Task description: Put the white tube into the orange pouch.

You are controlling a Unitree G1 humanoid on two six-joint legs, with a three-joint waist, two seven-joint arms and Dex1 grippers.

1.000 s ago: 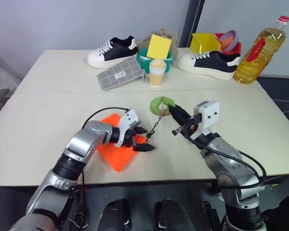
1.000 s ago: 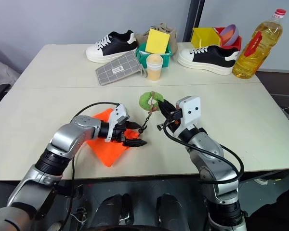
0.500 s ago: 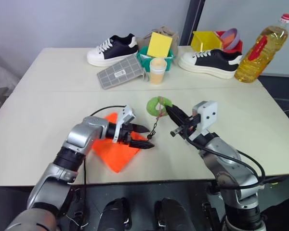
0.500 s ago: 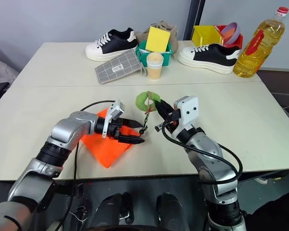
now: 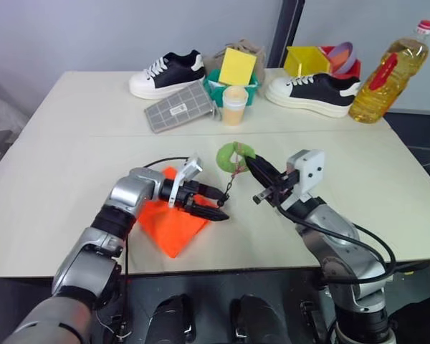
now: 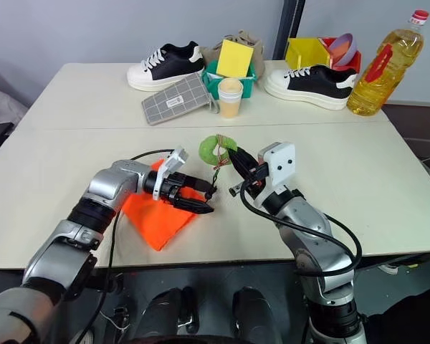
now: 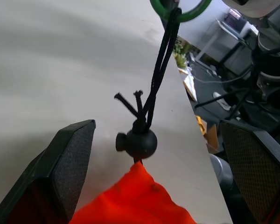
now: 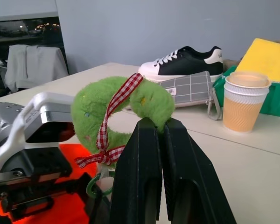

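Note:
The orange pouch point(image 5: 170, 223) lies on the table near its front edge, with the mouth end lifted by the cord. Its black cord point(image 5: 231, 188) runs up from the pouch mouth to a round green plush tag point(image 5: 233, 153) with a checked ribbon. My right gripper point(image 5: 249, 164) holds that tag above the table, shut on it point(image 8: 115, 108). My left gripper point(image 5: 221, 204) reaches across the pouch, open, with the cord's black ball stopper point(image 7: 137, 143) between its fingers point(image 7: 60, 172) and touching neither. The white tube is out of view.
Along the back of the table stand two black-and-white sneakers point(image 5: 166, 74) point(image 5: 312, 92), a grey grid pouch point(image 5: 179, 108), a cream cup point(image 5: 234, 105), a green basket point(image 5: 216, 87) with a yellow sponge, a yellow bin point(image 5: 306, 61) and an oil bottle point(image 5: 384, 72).
My left gripper has swung round to point more to the right, still open at the pouch mouth. The right gripper keeps the green tag where it was.

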